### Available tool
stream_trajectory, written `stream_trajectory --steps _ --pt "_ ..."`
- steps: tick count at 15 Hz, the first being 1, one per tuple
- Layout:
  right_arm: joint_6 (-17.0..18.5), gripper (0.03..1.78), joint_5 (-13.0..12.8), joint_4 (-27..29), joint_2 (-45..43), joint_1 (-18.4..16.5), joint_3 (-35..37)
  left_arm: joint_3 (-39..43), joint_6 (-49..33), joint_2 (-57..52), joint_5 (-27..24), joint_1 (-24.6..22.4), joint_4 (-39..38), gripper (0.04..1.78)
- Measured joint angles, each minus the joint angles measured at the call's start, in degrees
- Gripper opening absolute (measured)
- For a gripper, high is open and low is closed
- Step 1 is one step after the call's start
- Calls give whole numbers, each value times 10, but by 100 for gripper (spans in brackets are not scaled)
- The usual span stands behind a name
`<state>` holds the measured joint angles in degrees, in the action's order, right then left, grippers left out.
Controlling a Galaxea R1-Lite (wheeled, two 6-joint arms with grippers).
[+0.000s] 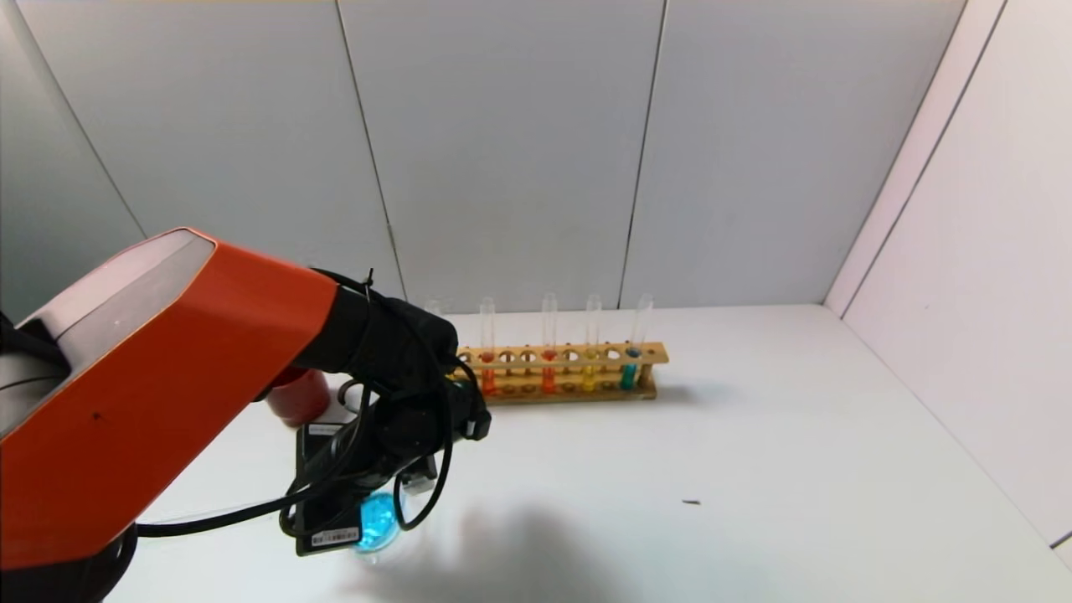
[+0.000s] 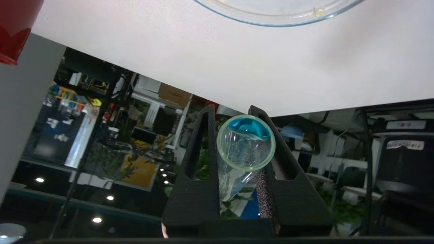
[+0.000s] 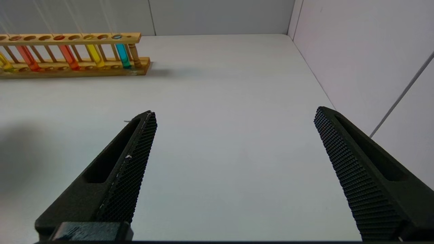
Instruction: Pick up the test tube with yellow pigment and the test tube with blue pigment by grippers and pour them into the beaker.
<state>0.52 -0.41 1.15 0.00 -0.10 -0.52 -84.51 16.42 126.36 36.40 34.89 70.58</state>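
My left gripper (image 2: 231,112) is shut on the test tube with blue pigment (image 2: 245,149), held tilted, with cyan-blue liquid pooled at its mouth. The mouth points toward the rim of the clear beaker (image 2: 271,25), which lies a short way beyond. In the head view the left gripper (image 1: 377,502) is low over the table's front left, with a blue glow under it. A tube with yellow liquid (image 1: 590,378) stands in the wooden rack (image 1: 561,389). My right gripper (image 3: 234,112) is open and empty over bare table, out of the head view.
The rack also holds two orange-red tubes (image 1: 487,381) and a darker teal tube (image 1: 628,375). A dark red cup (image 1: 297,398) stands behind the left arm. Grey walls close the back and right. A small dark speck (image 1: 691,502) lies on the table.
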Motion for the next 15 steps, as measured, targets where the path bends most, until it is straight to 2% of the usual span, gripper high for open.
stream_trajectory --steps 2,4,9,15 --pt "0 170 0 0 0 0 0 -6 -60 -9 -8 1 1 34" --pt "0 170 0 0 0 0 0 -11 -86 -32 -27 1 -2 34" --pt "0 170 0 0 0 0 0 -25 -190 -97 -30 -9 -28 34" --pt "0 170 0 0 0 0 0 -24 -202 -186 -40 -69 -97 34"
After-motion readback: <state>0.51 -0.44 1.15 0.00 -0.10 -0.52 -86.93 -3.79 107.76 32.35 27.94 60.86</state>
